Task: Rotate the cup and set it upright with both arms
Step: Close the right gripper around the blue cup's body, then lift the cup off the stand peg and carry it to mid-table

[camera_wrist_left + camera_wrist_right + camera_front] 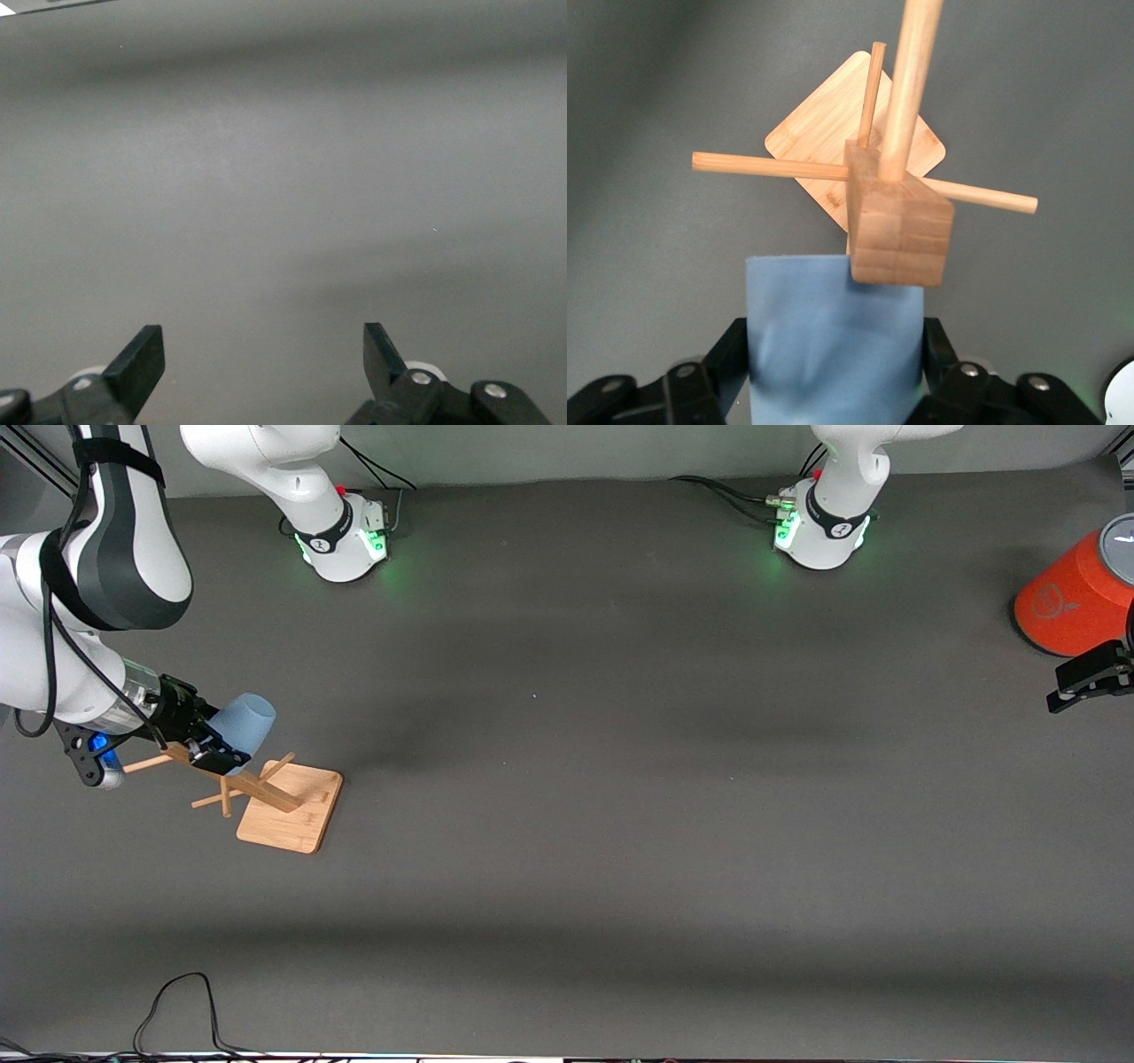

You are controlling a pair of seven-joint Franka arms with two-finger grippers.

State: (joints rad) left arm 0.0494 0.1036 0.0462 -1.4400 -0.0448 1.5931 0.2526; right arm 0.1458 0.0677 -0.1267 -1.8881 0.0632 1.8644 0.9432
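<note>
The pale-blue cup hangs tilted in the air beside the top of a wooden peg rack, its closed end pointing away from the fingers. My right gripper is closing on it. In the right wrist view the black fingers press both sides of the cup, whose wall looks slightly dented. The rack's square post top overlaps the cup's end there. My left gripper waits open at the left arm's end of the table, with only bare grey table between its fingertips.
The rack stands on a square bamboo base near the right arm's end, with thin pegs sticking out sideways. A big orange cylinder with a grey top stands beside the left gripper. Black cables lie along the front edge.
</note>
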